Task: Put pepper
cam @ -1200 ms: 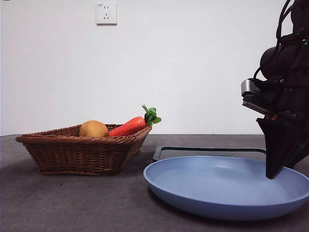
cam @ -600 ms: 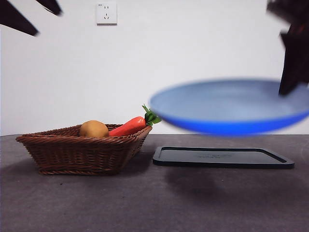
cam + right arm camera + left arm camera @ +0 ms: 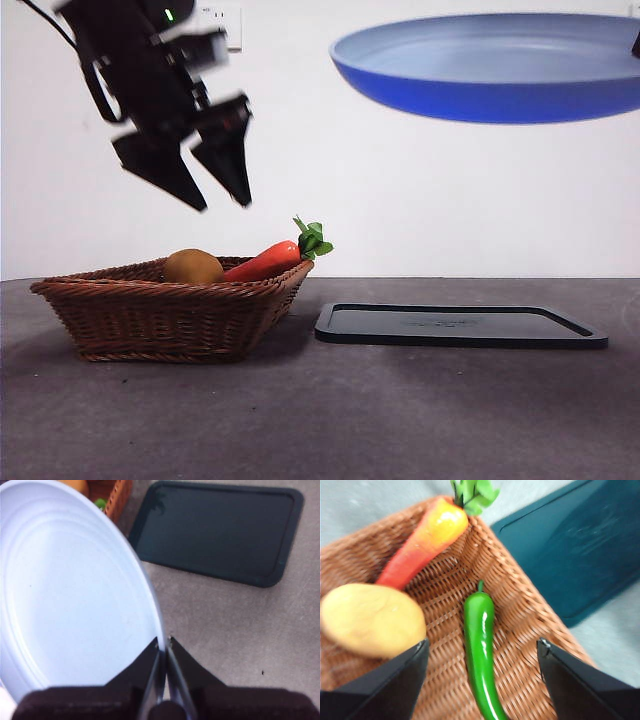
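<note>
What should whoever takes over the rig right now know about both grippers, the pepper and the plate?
Left gripper: open, hovering above the wicker basket, holding nothing.
Right gripper: shut on the rim of the blue plate, held high in the air above the black tray.
Pepper: lying in the basket beside the carrot and the round yellow fruit, below the left jaws.
Done: plate lifted.
Left: lower the left gripper, grasp the pepper, lift it out and place it, probably on the plate.

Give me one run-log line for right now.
left hand open over basket | pepper in basket | right hand shut on plate aloft
</note>
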